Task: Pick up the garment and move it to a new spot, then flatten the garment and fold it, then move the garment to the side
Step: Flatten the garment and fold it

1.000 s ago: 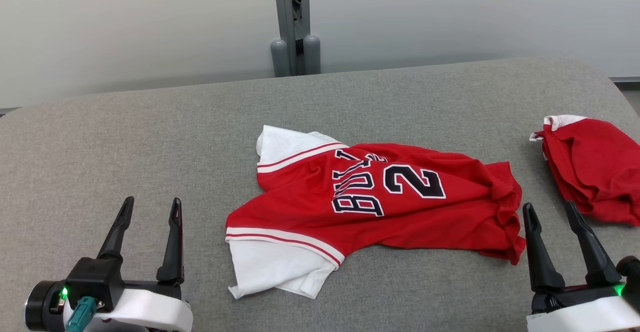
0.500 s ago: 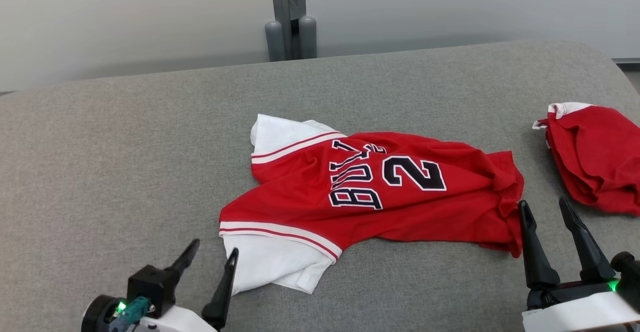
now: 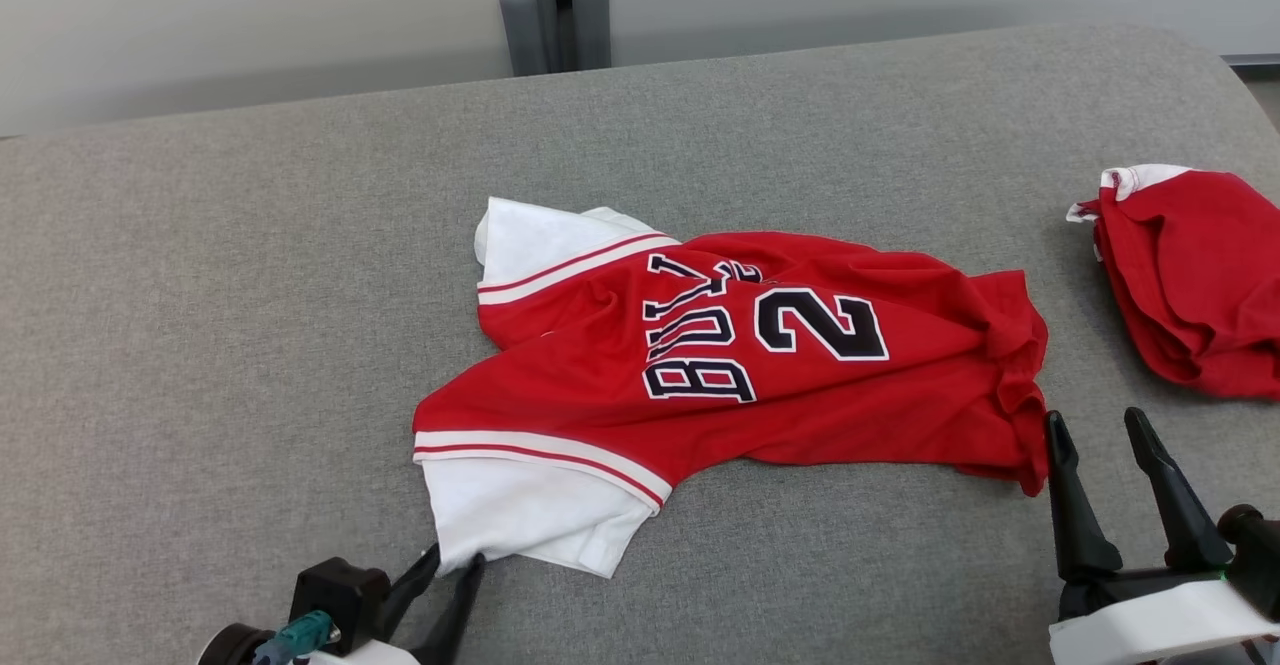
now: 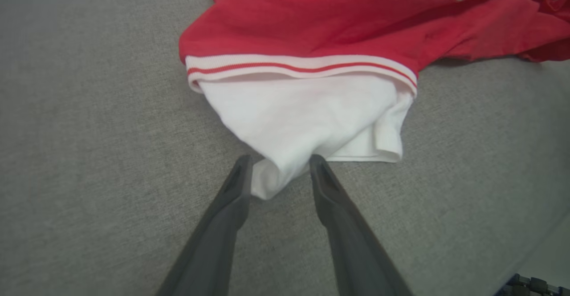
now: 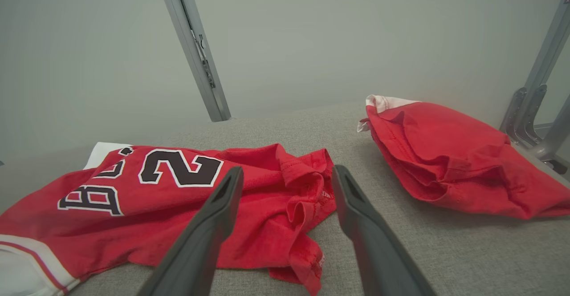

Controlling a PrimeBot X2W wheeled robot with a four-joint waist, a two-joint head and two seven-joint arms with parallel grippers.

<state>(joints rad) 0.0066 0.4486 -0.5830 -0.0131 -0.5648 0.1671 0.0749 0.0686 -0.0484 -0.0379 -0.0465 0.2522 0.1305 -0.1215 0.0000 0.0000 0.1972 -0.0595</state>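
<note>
**Left tool [image 4: 280,161] astride the white near sleeve [image 3: 520,510] of the jersey [image 3: 850,395]**

Nearest the robot, at the lower left of the head view, the left tool lies low over the grey bench [image 3: 200,295], its two dark fingers pointing away toward the jersey. In the left wrist view the fingers stand at a narrow gap, one on each side of the loose corner of the near sleeve. The bunched white cloth between them touches both tips. Whether they press it firmly enough to hold it cannot be told.

At the lower right, the right tool [image 3: 1094,420] stands with its fingers wide apart and nothing between them. Its tips are just beside the crumpled red hem at the jersey's right end.

Beyond the tools, the jersey lies around the middle of the bench, spread sideways and wrinkled. Its white sleeves, each edged by a red-and-white striped band, are at the left and its hem at the right. Black letters edged in white and a numeral 2 cross the red cloth, turned sideways in the head view. The far sleeve [image 3: 530,240] peeks out behind the red shoulder.

Farther right, well apart from the jersey, a second red garment [image 3: 1190,275] lies in a folded heap at the bench's right edge, with a bit of white at its far end.

Behind the bench's far edge a grey metal post [image 3: 555,5] rises against a pale wall [image 3: 250,25].
</note>
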